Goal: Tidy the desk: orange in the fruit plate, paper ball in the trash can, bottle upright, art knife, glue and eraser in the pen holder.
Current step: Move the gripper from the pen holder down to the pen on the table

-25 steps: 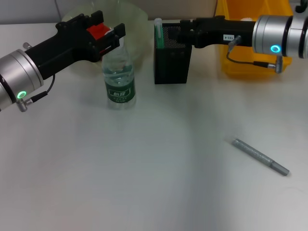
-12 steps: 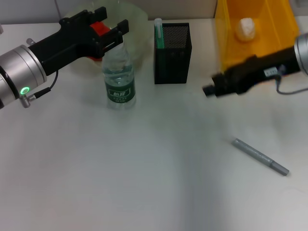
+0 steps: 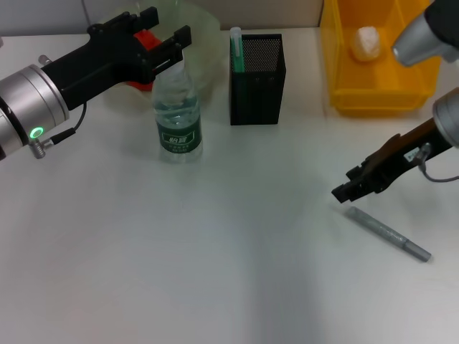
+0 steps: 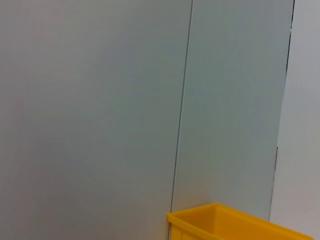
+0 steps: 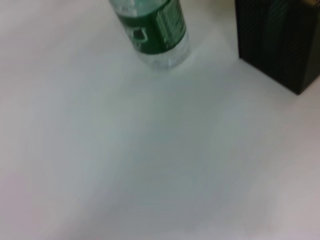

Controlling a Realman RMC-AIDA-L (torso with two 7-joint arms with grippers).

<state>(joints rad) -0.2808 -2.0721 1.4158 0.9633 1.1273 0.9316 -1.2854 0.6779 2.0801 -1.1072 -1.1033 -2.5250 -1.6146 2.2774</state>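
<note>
Right gripper, jaw state unclear, just above grey art knife — long axis running diagonally away; left gripper open, far off.

trash can yel | pen holder blk (mesh) | bottle grn label

A white desk fills the view, backed by a pale grey-green wall panel (one thin vertical seam).

Counter: plain white. Standing on it: bottle, upright; pen holder just beside it; fruit plate behind the bottle; trash can at far right. Grey art knife lies flat, near right.
</note>
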